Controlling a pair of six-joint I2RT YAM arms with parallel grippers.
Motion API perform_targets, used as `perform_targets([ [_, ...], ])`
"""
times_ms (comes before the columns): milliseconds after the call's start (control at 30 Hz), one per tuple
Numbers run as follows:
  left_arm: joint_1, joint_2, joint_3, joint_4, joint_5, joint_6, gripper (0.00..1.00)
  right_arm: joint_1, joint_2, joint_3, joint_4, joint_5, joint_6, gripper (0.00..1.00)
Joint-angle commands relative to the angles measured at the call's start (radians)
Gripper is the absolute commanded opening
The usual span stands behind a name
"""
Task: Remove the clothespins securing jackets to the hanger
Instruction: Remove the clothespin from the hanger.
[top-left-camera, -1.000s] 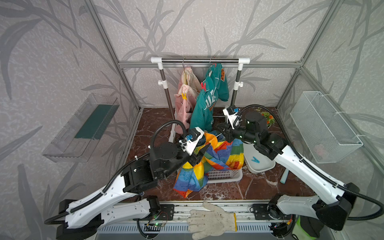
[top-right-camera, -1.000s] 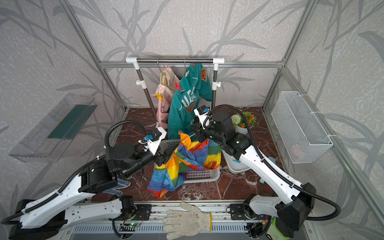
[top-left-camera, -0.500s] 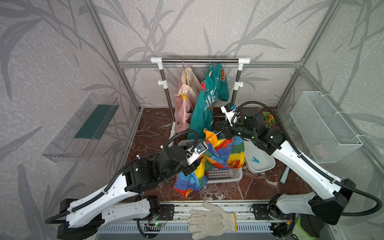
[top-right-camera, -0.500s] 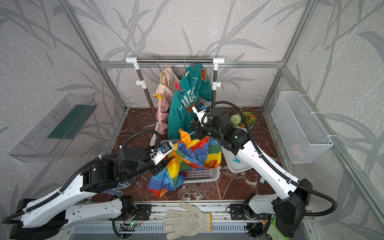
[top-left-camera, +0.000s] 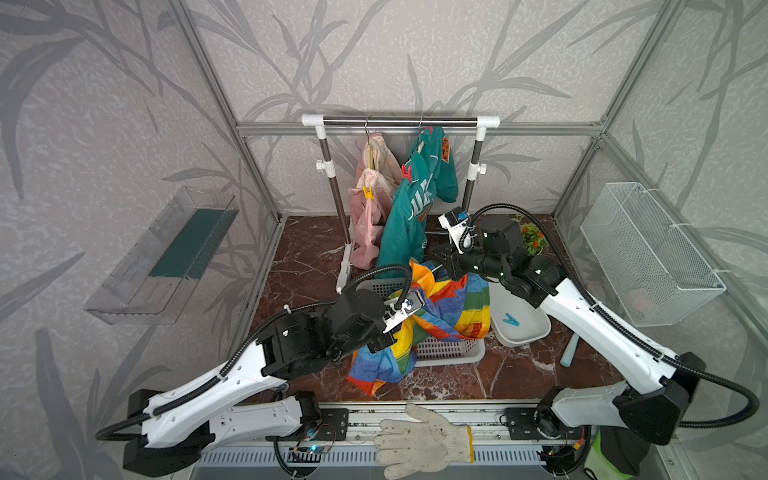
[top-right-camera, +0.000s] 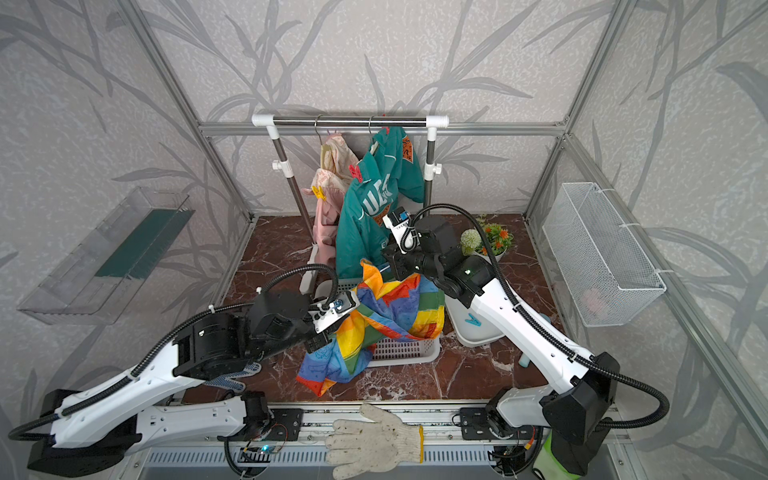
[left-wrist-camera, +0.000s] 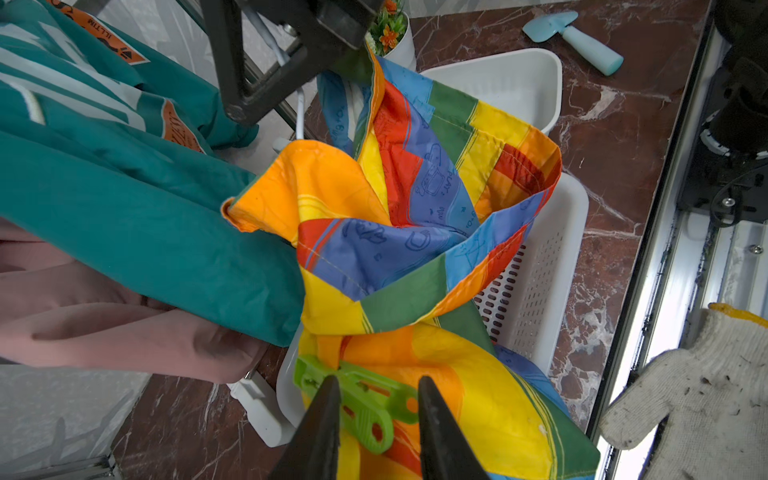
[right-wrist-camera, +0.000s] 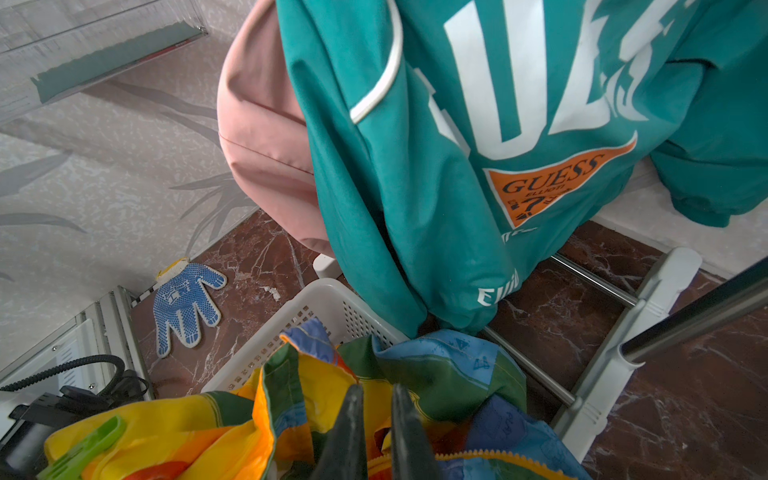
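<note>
Clear wall shelf (top-left-camera: 162, 257), far left: dark green insert lying inside.

Blue-dotted glove (right-wrist-camera: 186, 305): flat on the marble floor, near the left arm's base.

Left gripper (left-wrist-camera: 376, 419): open jaws nearing the green clothespin (left-wrist-camera: 365, 405), not yet around it. That clothespin is clipped on the yellow-orange fabric of the rainbow jacket (top-left-camera: 440, 309).

White perforated basket (left-wrist-camera: 536, 282), centre floor: rainbow jacket bunched in it and spilling over its front rim toward the rail. Patchwork of orange, yellow, red, blue and green panels, with faint line drawings on the blue.

Garment rack (top-left-camera: 399, 121), behind the basket: pink jacket (top-left-camera: 368, 224) with cream patterned lining, hung on the left, a yellow clothespin (top-left-camera: 367, 192) at its front; teal jacket (top-left-camera: 409, 220) with white lettering and an orange patch beside it, a red clothespin (top-left-camera: 406, 172) near its shoulder. Teal sleeve hangs down to the basket's rear rim.

Right gripper (right-wrist-camera: 376, 409): fingers drawn nearly together, gripping the hanger of the rainbow jacket and holding it above the basket.

White tray (top-left-camera: 519, 328), right of the basket: one blue clothespin (top-left-camera: 510, 319) inside.

Potted artificial plant (top-right-camera: 490, 239): behind the right arm.

Wire mesh basket (top-left-camera: 648, 253), right wall: a pale pink item inside, too blurred to identify.

White knit glove (top-left-camera: 424, 440): on the front rail.
</note>
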Motion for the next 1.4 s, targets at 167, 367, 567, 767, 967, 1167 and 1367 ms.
perform_targets([
  [167, -0.011, 0.019, 0.022, -0.032, -0.061, 0.055, 0.34, -0.006, 0.006, 0.053, 0.006, 0.015, -0.012, 0.02],
  [367, -0.027, 0.021, 0.026, -0.035, -0.095, 0.085, 0.46, -0.006, 0.013, 0.059, -0.003, 0.018, -0.016, 0.02],
  [567, -0.049, 0.043, 0.039, -0.059, -0.161, 0.096, 0.45, -0.005, 0.018, 0.059, 0.0, 0.018, -0.011, 0.02],
  [767, -0.057, 0.059, 0.036, -0.05, -0.196, 0.096, 0.38, -0.006, 0.017, 0.063, -0.001, 0.019, -0.01, 0.02],
  [967, -0.058, 0.041, 0.028, -0.035, -0.213, 0.097, 0.37, -0.007, 0.017, 0.064, 0.0, 0.016, -0.005, 0.01],
  [1167, -0.061, 0.045, 0.022, -0.023, -0.244, 0.103, 0.36, -0.009, 0.018, 0.065, 0.005, 0.003, 0.002, 0.02],
  [1367, -0.061, 0.035, 0.025, 0.007, -0.237, 0.108, 0.25, -0.009, 0.015, 0.057, 0.005, -0.007, -0.004, 0.01],
])
